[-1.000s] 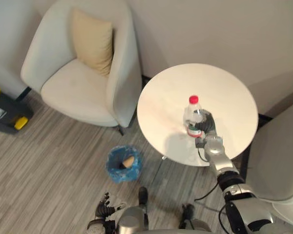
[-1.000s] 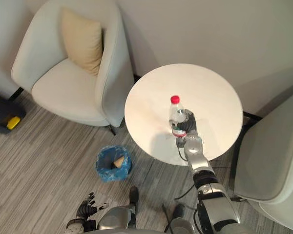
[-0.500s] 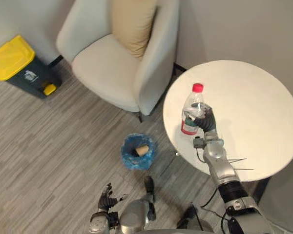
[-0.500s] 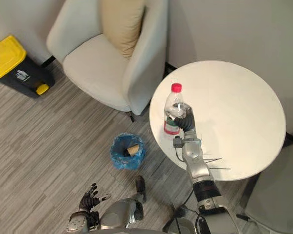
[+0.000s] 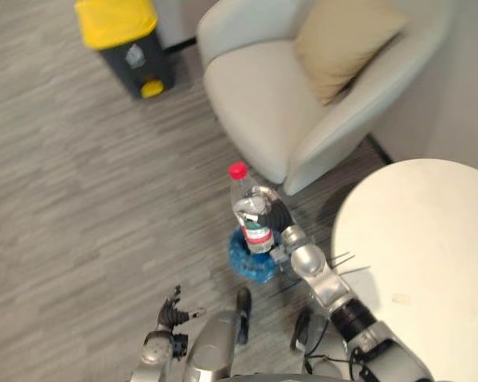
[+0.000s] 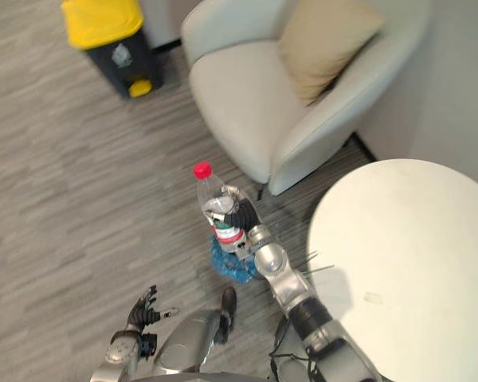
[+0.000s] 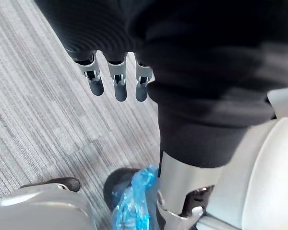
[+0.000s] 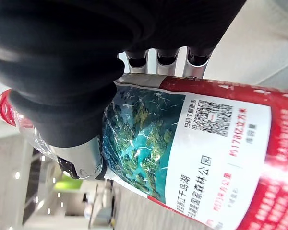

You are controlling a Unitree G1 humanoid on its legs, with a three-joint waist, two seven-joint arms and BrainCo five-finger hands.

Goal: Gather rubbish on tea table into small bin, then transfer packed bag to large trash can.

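Right hand clamped round bottle at its label, upright, frame centre, just above the blue-bagged small bin. Likely light, thin-walled, slick: mid-body grip suits, don't crush. Left hand slack, fingers apart. Count: one bottle, one small bin, one trash can upper left, one desk lower right.

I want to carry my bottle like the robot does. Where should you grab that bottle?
Around its middle, coming in from the side. The bottle is held upright, and its body is round and slim enough for fingers to curl round. The right hand holds it just that way.
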